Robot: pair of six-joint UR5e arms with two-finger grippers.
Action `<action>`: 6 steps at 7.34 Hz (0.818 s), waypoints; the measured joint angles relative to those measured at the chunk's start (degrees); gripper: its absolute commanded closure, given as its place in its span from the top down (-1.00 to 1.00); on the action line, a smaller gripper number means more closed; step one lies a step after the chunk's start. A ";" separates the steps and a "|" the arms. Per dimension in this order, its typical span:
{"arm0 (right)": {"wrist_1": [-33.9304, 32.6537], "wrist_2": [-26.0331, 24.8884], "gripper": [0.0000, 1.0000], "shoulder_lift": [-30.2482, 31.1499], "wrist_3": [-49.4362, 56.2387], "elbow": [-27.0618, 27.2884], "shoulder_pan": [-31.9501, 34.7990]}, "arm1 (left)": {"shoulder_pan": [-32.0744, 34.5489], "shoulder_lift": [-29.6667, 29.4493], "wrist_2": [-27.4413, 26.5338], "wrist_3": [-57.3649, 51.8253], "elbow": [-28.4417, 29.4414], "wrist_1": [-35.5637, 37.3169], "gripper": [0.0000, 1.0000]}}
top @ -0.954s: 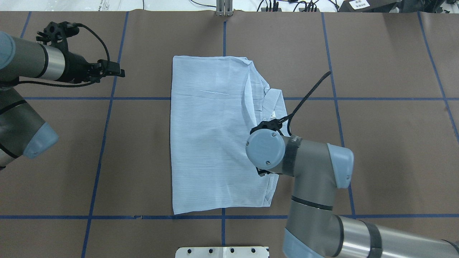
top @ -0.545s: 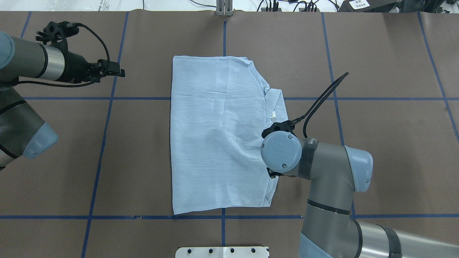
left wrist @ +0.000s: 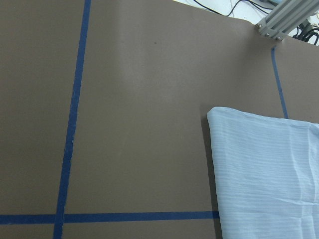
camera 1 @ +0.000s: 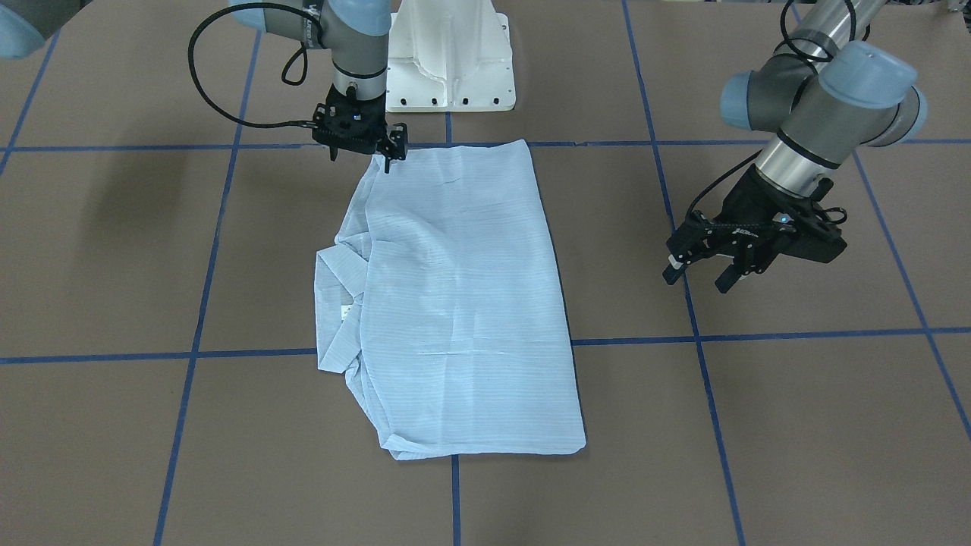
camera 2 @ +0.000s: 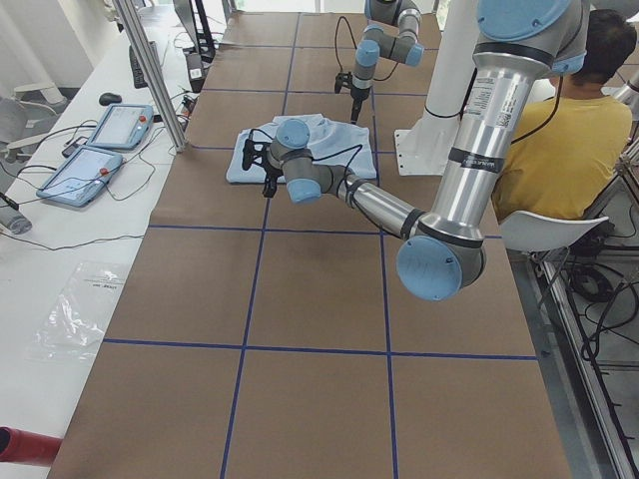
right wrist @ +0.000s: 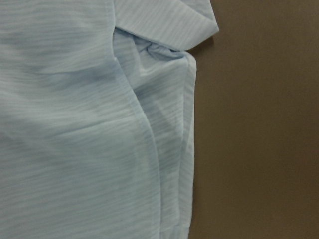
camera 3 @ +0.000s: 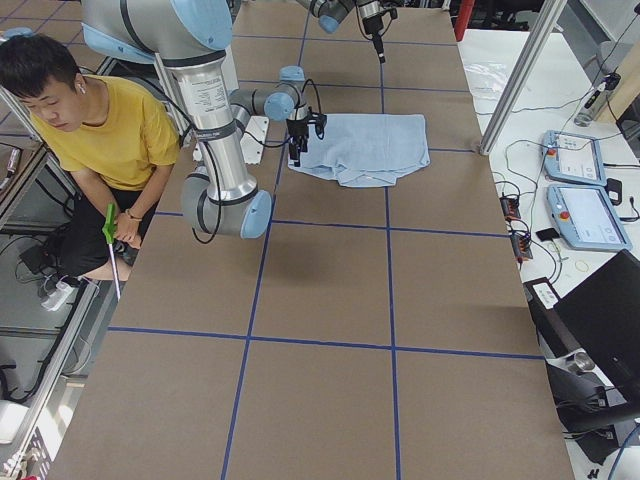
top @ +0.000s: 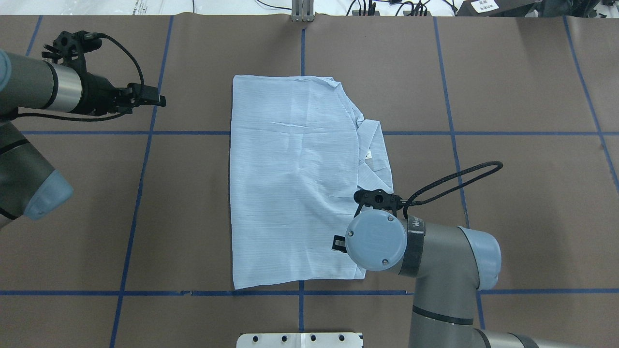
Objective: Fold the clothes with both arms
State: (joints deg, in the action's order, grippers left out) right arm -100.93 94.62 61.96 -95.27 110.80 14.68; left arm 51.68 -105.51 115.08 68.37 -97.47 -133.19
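**A:** Overhead exterior, position?
**B:** Fixed, high behind the robot, facing forward and down. Covers most of the tabletop (top: 532, 217), with the shirt (top: 290, 193) mid-frame.
**A:** Front-facing?
**B:** Across the tabletop, steeply down, facing the white pedestal (camera 1: 451, 61). Same shirt, sides mirrored against the overhead.
**A:** Side views?
**B:** One at each end of the tabletop, far back, looking along its length. Both share the shirt, the blue tape grid (camera 2: 200, 229) and a seated person (camera 2: 559, 150) in yellow.
**A:** Wrist cameras?
**B:** Left: moderate range, angled down at bare tabletop and one shirt corner. Right: very near, shirt edge fills most of the frame.
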 measured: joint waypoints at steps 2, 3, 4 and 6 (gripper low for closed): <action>8.91 -0.09 0.99 1.94 -16.10 -0.43 -1.71 | -0.36 0.02 0.13 -0.16 0.47 0.28 1.00; 12.73 -0.40 0.96 3.50 -23.83 -0.46 -2.54 | -0.52 0.01 0.22 -0.17 0.64 0.30 1.00; 14.92 -0.71 0.86 4.66 -30.84 -0.47 -3.00 | -0.60 -0.02 0.45 -0.15 0.66 0.28 1.00; 16.13 -2.35 0.69 5.42 -41.95 -0.71 -3.23 | -0.68 -0.19 0.88 0.57 0.42 0.31 1.00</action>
State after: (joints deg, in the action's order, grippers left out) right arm -84.80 92.27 67.38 -137.22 110.09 11.45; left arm 51.00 -105.70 115.96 68.94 -97.05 -132.88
